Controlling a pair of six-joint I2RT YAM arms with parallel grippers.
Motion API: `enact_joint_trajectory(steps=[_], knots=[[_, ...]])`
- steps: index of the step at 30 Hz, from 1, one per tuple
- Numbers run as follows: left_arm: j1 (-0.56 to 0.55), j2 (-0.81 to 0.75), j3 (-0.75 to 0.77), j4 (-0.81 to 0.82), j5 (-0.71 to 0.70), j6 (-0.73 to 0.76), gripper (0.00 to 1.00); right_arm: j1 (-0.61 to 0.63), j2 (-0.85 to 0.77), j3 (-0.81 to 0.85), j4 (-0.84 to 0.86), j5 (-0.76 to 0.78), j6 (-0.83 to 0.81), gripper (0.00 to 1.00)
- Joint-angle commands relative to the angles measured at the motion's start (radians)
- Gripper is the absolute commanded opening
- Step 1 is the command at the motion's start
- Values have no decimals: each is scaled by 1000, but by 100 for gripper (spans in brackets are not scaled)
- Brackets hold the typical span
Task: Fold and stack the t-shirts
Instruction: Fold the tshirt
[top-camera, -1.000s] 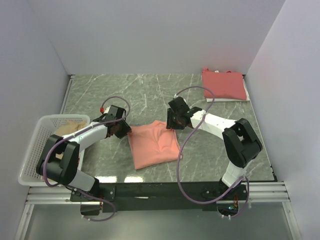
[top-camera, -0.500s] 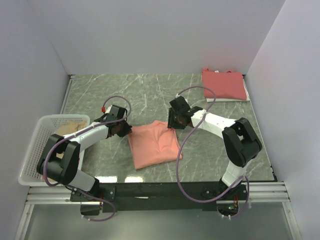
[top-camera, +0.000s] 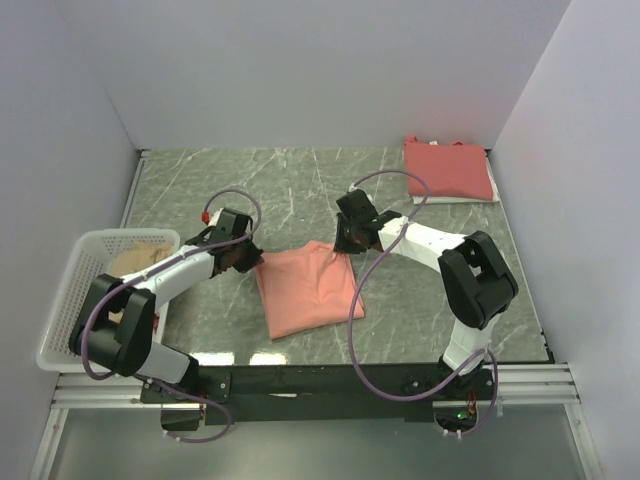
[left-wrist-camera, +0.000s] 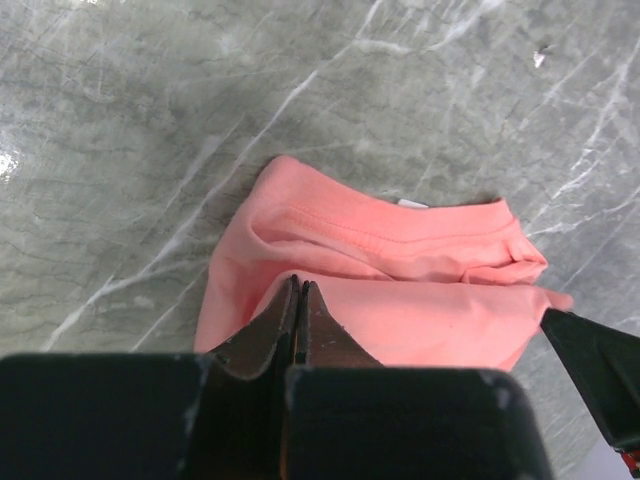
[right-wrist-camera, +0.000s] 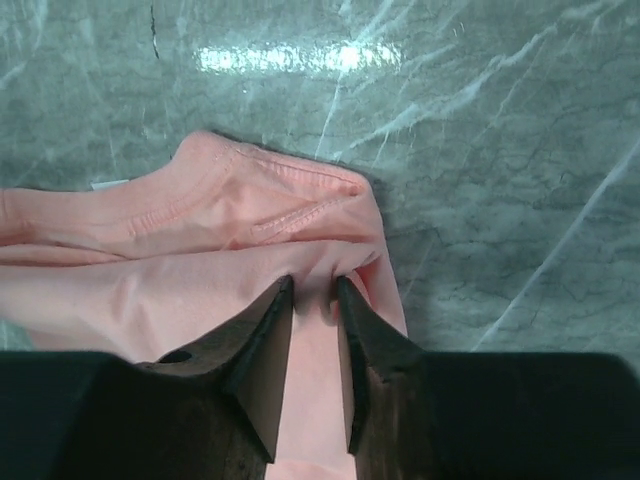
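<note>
A salmon-pink t-shirt (top-camera: 308, 290) lies partly folded on the marble table between the two arms. My left gripper (top-camera: 250, 258) sits at its far left corner. In the left wrist view the left gripper (left-wrist-camera: 301, 282) has its jaws pressed together on the top layer of the t-shirt (left-wrist-camera: 420, 300). My right gripper (top-camera: 345, 245) is at the far right corner. In the right wrist view the right gripper (right-wrist-camera: 315, 282) pinches a raised ridge of the t-shirt (right-wrist-camera: 200, 260) between its narrowed fingers. A folded red t-shirt (top-camera: 448, 168) lies at the back right.
A white basket (top-camera: 70, 290) stands at the left edge with beige cloth (top-camera: 140, 258) inside. The folded red shirt rests on something white. Side walls close in the table on the left, back and right. The right arm's black finger (left-wrist-camera: 600, 370) shows in the left wrist view.
Both grippers have closed on the pink t-shirt's far edge: the left one fully, the right one partway onto a bunched fold. The arms have barely shifted.
</note>
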Motion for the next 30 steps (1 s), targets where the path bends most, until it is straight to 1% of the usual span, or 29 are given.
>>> enact_joint_trajectory(steps=[1, 3, 4, 7, 10, 12, 16, 20, 21, 22, 23, 24, 25, 27, 28, 30], knots=[[-4, -43, 20, 5, 0, 13, 1, -11, 13, 35, 55, -5, 16, 25], [-4, -60, 17, -3, -6, 10, 1, -11, 2, 29, 58, -3, 21, 17], [-4, -69, 15, -9, -9, 6, 1, -11, -7, 21, 56, -3, 24, 11], [-4, -109, 20, -52, -34, -5, 1, -11, -42, 10, 56, 2, 25, 5], [-6, -150, 12, -86, -55, -16, 1, -11, -76, 4, 62, 5, 22, 4], [-4, -166, 1, -98, -72, -20, 1, -9, -69, 12, 70, 6, 13, 4], [2, -155, -28, -96, -101, -33, 1, -11, -14, 36, 111, -15, -5, 3], [36, -135, -68, -72, -126, -54, 1, -18, 71, 62, 180, -31, -27, 4], [46, -134, -83, -69, -132, -56, 1, -31, 72, 58, 199, -31, -25, 5], [60, -132, -89, -61, -134, -53, 1, -38, 73, 46, 229, -55, -22, 14], [81, -131, -95, -58, -131, -48, 1, -46, 71, 42, 235, -61, -22, 20], [91, -131, -101, -57, -132, -45, 1, -52, 69, 42, 240, -64, -22, 23], [97, -131, -105, -50, -131, -36, 1, -63, 66, 45, 240, -67, -27, 30], [109, -123, -108, -35, -115, -20, 1, -69, 57, 58, 222, -66, -38, 36], [111, -123, -106, -35, -115, -19, 1, -72, 50, 62, 210, -63, -39, 40], [112, -123, -105, -29, -109, -16, 1, -71, 14, 53, 206, -55, -41, 43]])
